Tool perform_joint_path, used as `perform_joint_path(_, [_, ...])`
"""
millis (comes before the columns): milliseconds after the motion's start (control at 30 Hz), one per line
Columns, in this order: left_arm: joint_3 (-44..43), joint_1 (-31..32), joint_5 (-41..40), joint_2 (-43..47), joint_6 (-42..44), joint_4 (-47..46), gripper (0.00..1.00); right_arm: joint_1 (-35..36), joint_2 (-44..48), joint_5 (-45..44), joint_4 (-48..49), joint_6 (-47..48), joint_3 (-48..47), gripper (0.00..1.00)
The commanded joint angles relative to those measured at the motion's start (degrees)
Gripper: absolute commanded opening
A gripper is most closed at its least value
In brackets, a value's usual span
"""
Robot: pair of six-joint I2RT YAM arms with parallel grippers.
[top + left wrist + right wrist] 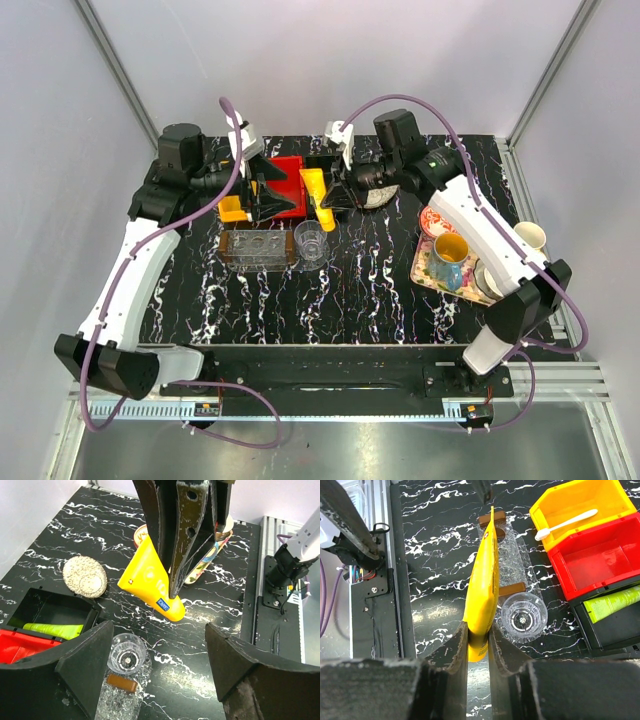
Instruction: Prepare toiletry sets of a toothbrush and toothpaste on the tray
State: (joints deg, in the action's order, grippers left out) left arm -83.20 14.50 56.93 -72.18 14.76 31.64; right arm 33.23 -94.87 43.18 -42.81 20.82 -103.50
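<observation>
The right gripper (479, 632) was pinched nearly shut on the yellow toothpaste tube (482, 580), held edge-up at centre frame, left of the clear tray (512, 562). The left gripper (157, 632) gaped wide, holding nothing. At upper right, the white toothbrush (566, 523) lay in the yellow bin (580, 500). The green toothpaste tube (612, 602) lay in the black bin (605, 630).

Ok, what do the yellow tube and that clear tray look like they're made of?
Yellow tube: likely soft glossy plastic, judging by its flat crimped end and sheen. Clear tray: transparent plastic or acrylic, unclear which; the marbled tabletop shows through it.
</observation>
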Motion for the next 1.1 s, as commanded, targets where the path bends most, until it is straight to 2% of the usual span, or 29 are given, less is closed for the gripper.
perform_joint_path(0, [-3.02,-0.09,6.61,-1.20,3.25,0.18,0.79,1.74,3.20,1.65,0.36,3.52,0.49,0.03])
perform_joint_path(700, [-3.72,4.22,9.69,-5.25,5.63,0.27,0.74,5.35,2.94,-0.37,-1.40,5.90,1.02,0.02])
perform_joint_path(767, [-3.64,4.39,9.87,-5.42,5.54,0.27,0.71,5.53,2.85,-0.38,-1.49,5.90,1.11,0.03])
perform_joint_path(900, [-3.55,4.48,10.48,-5.86,5.19,0.27,0.58,5.61,2.76,-0.73,-1.49,6.25,1.11,0.02])
perform_joint_path(1067, [-3.55,4.75,11.10,-6.39,4.66,0.35,0.49,5.88,2.58,-1.16,-1.49,6.43,1.37,0.02])
